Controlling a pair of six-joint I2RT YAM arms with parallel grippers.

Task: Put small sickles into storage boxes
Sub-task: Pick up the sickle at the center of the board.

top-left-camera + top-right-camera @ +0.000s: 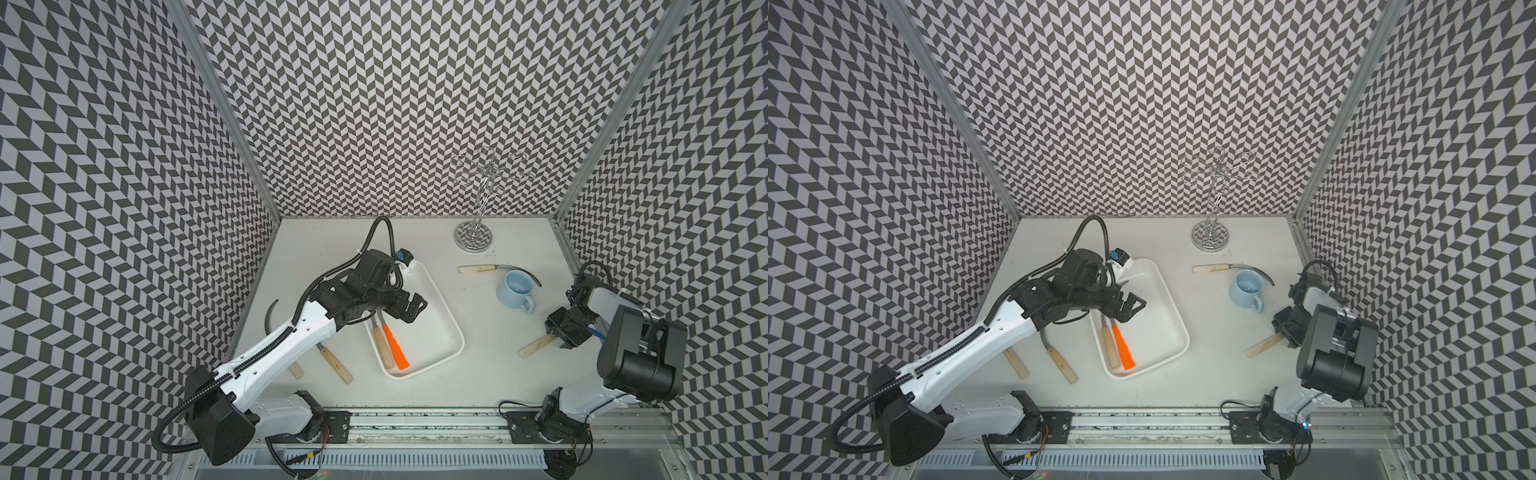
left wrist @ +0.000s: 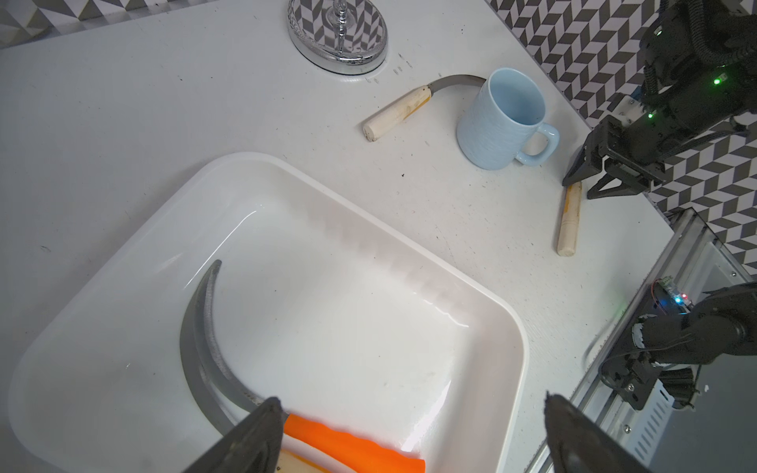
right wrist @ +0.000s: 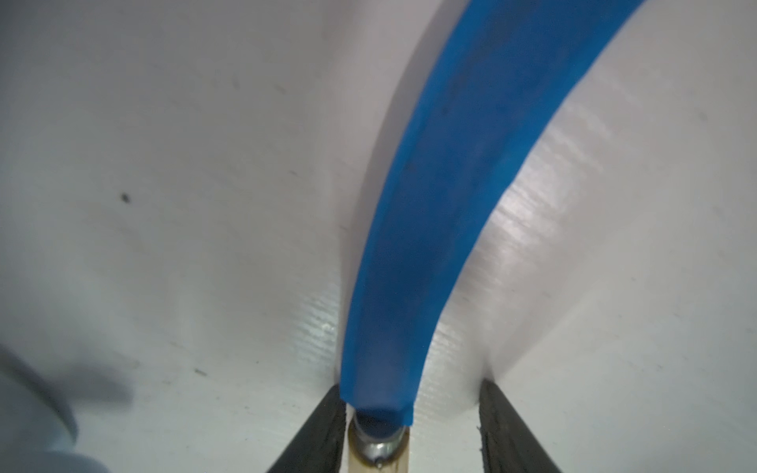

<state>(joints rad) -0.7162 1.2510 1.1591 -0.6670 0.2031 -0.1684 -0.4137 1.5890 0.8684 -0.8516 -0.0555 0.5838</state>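
Observation:
The white storage box holds two small sickles side by side, one orange-handled and one wooden-handled. My left gripper hangs wide open well above them, holding nothing. At the right, a blue-bladed sickle with a wooden handle lies on the table. My right gripper straddles its neck, one finger against it and the other apart. Another sickle lies behind the mug. Two more lie left of the box, partly under my left arm.
A light blue mug stands between the box and my right gripper, covering part of a grey blade. A chrome stand rises at the back. Patterned walls close in on three sides, and a metal rail runs along the front.

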